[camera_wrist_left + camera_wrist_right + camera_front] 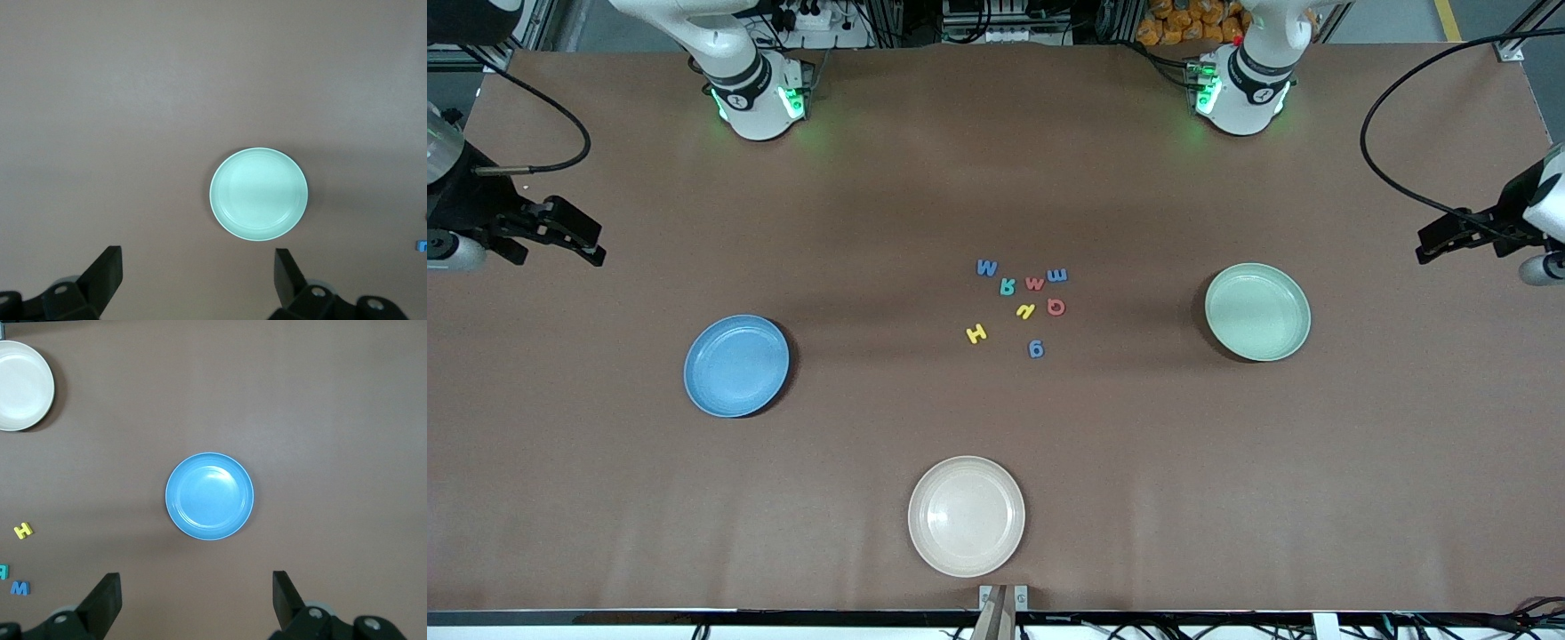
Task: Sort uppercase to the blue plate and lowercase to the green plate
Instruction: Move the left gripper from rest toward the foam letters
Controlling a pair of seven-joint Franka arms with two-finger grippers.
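While the left arm moves | left pincer [197,277] apart | right pincer [197,599] apart | fingertips in view

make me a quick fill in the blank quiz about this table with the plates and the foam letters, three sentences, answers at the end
1. The plate nearest the front camera is ____ in colour, unlike the blue plate and the green plate.
2. All the foam letters lie on the ____, none on a plate.
3. The yellow H lies nearer the ____ plate than the blue g does.

Missing words: cream-white; table; blue
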